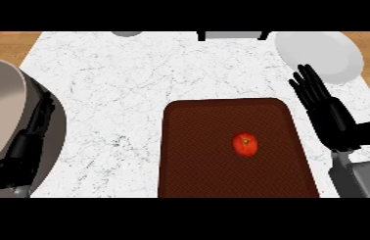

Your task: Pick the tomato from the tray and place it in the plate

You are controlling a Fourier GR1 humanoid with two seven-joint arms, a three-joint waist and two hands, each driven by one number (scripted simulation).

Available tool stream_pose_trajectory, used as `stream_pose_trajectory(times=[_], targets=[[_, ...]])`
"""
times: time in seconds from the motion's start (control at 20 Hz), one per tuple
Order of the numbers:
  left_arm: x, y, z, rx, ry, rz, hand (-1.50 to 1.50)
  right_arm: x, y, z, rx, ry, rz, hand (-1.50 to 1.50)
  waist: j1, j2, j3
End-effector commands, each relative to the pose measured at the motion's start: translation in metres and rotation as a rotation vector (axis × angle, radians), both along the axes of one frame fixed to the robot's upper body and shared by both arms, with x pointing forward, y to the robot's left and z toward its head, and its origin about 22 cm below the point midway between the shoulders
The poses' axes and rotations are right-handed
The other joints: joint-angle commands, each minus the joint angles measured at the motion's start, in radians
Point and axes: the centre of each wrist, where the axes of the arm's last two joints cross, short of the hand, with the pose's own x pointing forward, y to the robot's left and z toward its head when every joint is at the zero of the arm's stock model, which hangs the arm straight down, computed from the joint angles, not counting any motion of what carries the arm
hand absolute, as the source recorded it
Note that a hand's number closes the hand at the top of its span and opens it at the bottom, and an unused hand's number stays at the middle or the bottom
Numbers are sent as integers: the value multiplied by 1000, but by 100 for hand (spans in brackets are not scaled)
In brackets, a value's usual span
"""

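A small red tomato [245,144] lies on the dark brown tray [195,151], right of the tray's middle. A white plate [321,55] sits at the counter's far right corner. My right hand [329,114] is open with its fingers straight, just off the tray's right edge, fingertips pointing toward the plate; it touches neither the tomato nor the plate. My left hand [22,158] hangs at the view's lower left, over the counter, its fingers hard to make out.
White marbled counter [123,87] stretches left of and behind the tray. A grey round object [127,33] and a dark-framed item [233,35] sit at the far edge. A large grey curved shape [14,102] fills the left side.
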Motion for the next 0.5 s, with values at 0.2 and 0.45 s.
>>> stream_pose_trajectory(times=[0.2, 0.45], targets=[[-12, 23, 2, 95, 24, 47, 0, -3, 41, 26, 504, -78, -214, -150, -16, 28, -16], [-28, 11, 0, 63, 124, 29, 0, -19, 39, 7, 164, -237, -686, -150, -40, 24, -21]])
